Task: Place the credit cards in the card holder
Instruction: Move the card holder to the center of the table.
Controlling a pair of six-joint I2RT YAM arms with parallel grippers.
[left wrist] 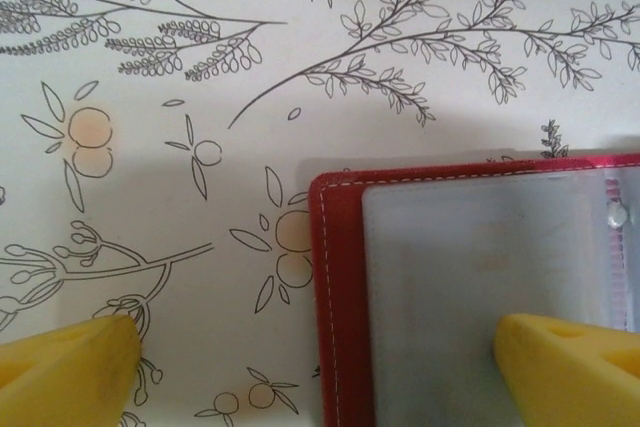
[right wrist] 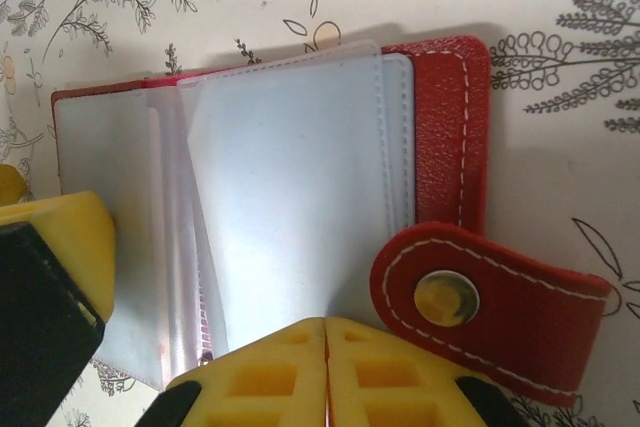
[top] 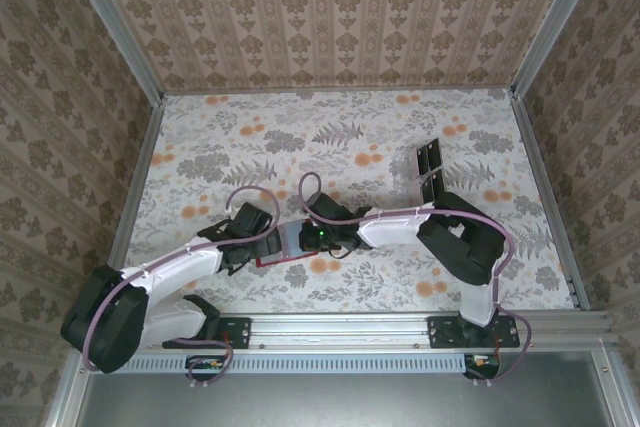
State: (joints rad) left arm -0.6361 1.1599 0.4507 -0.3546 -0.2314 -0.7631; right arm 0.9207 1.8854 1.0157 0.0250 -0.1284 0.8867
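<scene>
Card holder (right wrist: 440, 137), red and folded open, lies flat on the floral bench (left wrist: 200, 247) between the two arms, its snap tab (right wrist: 480, 297) unfastened beside it. Clear sleeves (right wrist: 290, 197) fan from its spine; whether any holds a credit card is hard to tell through the milky film. The left gripper (left wrist: 320, 372) hangs wide apart, one fingertip over a sleeve. The right gripper (right wrist: 325, 342) is pressed together at a sleeve's lower edge; whether it pinches the film cannot be told.
</scene>
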